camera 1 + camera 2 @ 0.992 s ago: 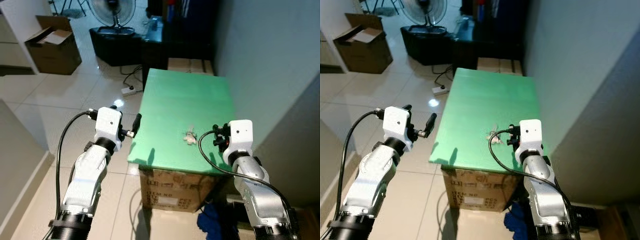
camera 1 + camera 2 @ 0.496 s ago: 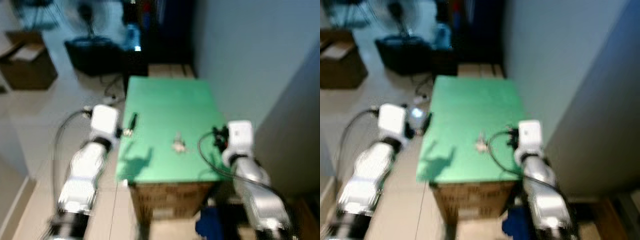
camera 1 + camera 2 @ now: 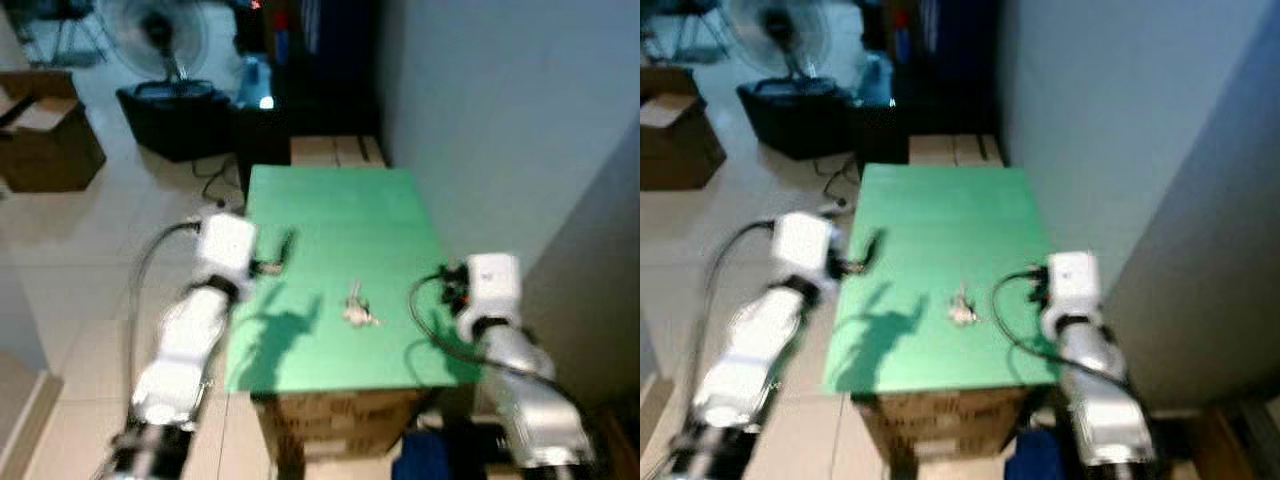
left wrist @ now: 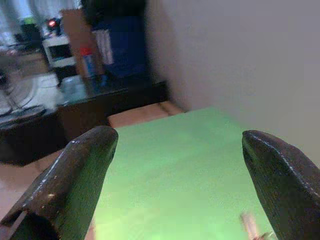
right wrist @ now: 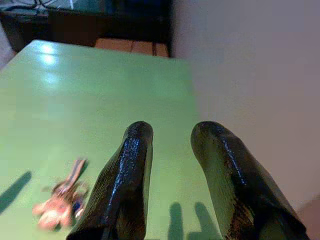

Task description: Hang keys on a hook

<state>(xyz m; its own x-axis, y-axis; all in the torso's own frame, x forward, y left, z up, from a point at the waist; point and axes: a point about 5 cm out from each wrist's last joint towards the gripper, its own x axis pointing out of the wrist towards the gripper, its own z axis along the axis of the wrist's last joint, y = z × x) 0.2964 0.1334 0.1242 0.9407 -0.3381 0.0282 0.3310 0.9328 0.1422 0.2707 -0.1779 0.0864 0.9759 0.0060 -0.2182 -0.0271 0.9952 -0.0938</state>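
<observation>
I see one green tabletop [image 3: 340, 210] in the middle of the head view, resting on a cardboard box [image 3: 330, 430], with a grey wall [image 3: 480, 110] along its right side. One bunch of keys [image 3: 357, 306] lies flat on the green surface, slightly below the centre of the frame, touched by nothing. My left gripper [image 3: 281, 252] hovers over the tabletop's left edge, left of the keys and apart from them; in its wrist view the two black fingers [image 4: 75, 185] stand wide apart and hold nothing. My right gripper [image 3: 450, 283] sits at the tabletop's right edge, right of the keys; its two fingers [image 5: 125, 185] show a narrow gap between them, nothing held, with the keys lying beside them. In the upper left stand one fan [image 3: 155, 35] on a black box and one open carton [image 3: 45, 135] on the tiled floor [image 3: 90, 250].
</observation>
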